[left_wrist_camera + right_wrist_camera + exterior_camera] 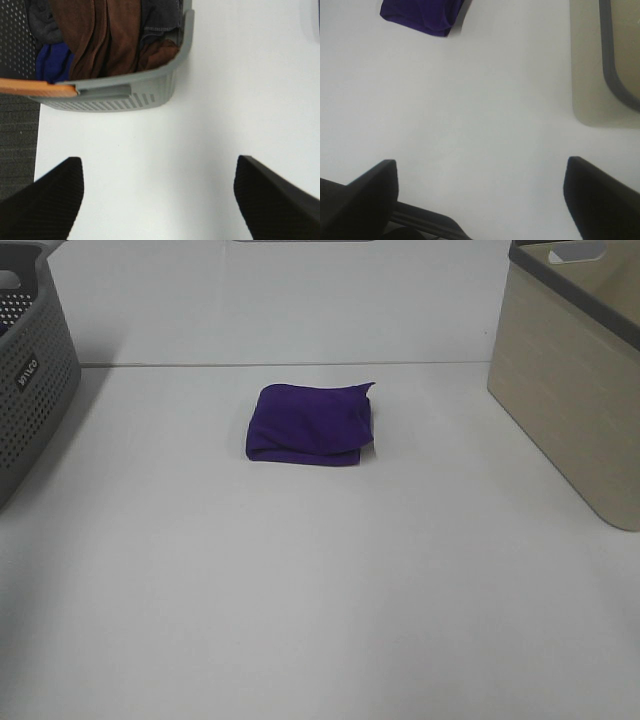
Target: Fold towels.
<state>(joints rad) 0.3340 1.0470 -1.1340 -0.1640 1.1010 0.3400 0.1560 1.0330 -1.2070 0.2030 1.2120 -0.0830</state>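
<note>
A deep purple towel point(311, 424) lies folded into a small thick packet on the white table point(320, 590), towards the far middle. One corner of it shows in the right wrist view point(422, 15). Neither arm shows in the exterior view. My left gripper point(159, 192) is open and empty above bare table next to the grey basket. My right gripper point(481, 192) is open and empty above bare table, apart from the towel.
A grey perforated basket point(35, 370) stands at the far left; the left wrist view shows it point(125, 95) holding brown, blue and dark cloths. A beige basket point(575, 390) stands at the far right and shows in the right wrist view point(600, 75).
</note>
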